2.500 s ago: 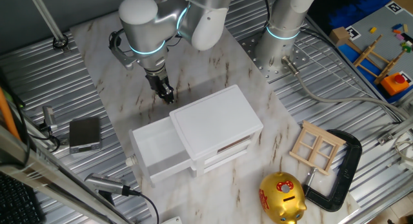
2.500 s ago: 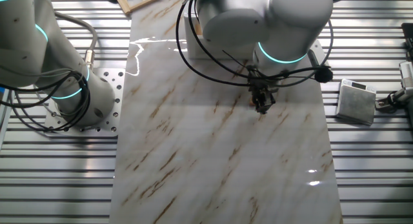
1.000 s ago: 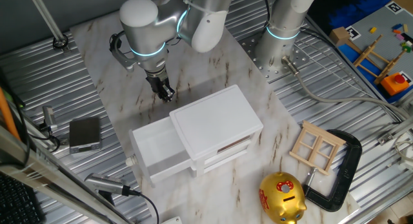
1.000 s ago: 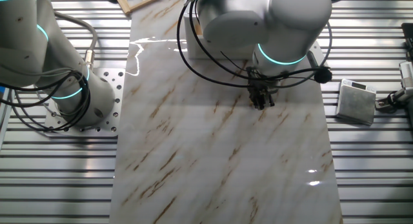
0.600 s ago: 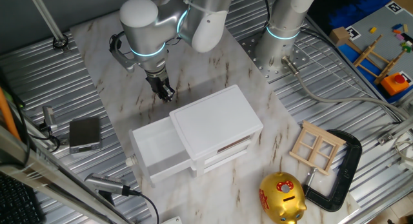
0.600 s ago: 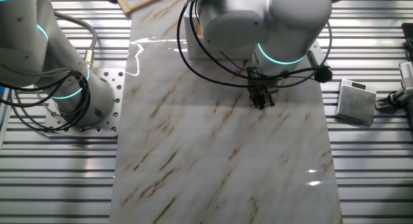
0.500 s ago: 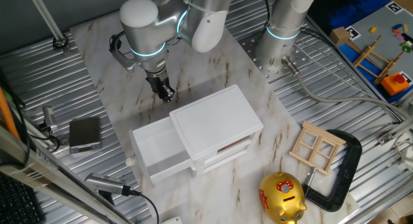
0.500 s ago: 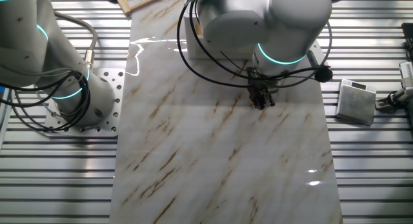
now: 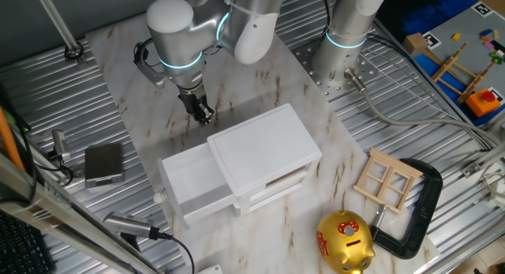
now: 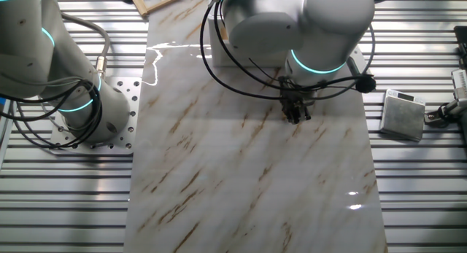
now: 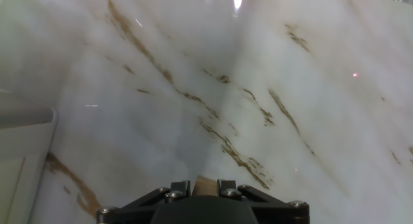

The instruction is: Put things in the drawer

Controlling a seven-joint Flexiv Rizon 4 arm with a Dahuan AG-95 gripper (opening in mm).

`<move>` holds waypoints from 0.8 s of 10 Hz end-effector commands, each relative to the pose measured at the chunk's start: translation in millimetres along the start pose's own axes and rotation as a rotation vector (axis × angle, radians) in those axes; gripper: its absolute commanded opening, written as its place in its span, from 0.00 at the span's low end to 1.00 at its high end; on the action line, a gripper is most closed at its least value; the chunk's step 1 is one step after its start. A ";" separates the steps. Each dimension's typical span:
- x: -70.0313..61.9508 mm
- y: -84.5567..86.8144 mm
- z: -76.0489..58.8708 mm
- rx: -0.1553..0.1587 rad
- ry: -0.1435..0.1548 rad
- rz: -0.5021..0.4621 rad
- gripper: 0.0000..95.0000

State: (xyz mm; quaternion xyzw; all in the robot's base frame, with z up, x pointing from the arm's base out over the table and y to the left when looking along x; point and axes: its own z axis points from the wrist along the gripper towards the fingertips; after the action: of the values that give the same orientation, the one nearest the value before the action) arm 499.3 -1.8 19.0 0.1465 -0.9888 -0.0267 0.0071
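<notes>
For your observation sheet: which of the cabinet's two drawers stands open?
The top drawer, pulled out toward the left and showing its bare white inside; the lower drawer is shut.

Glossy marble-look tabletop; matt, perhaps wooden, cabinet.

Cabinets: one
Open drawers: one
Piggy banks: one
Window frames: one
Clamps: one

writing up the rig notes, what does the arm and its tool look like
The arm has thick, rounded silver-white links with glowing cyan rings at the joints. Thin black cables loop around the wrist. The tool is small, black and two-fingered; in the hand view its black body shows screw heads along the top edge. A second arm base of the same style stands behind.
</notes>
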 end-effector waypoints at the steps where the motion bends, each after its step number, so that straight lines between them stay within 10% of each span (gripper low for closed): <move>1: -0.9 0.7 0.6 0.000 -0.001 -0.008 0.20; 3: -0.9 0.7 0.6 -0.006 -0.001 -0.007 0.00; 8: -3.0 0.8 -1.2 -0.007 0.000 -0.035 0.00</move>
State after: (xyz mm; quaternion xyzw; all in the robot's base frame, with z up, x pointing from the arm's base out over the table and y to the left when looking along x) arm 502.4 -0.2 20.8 0.1669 -0.9855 -0.0298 0.0065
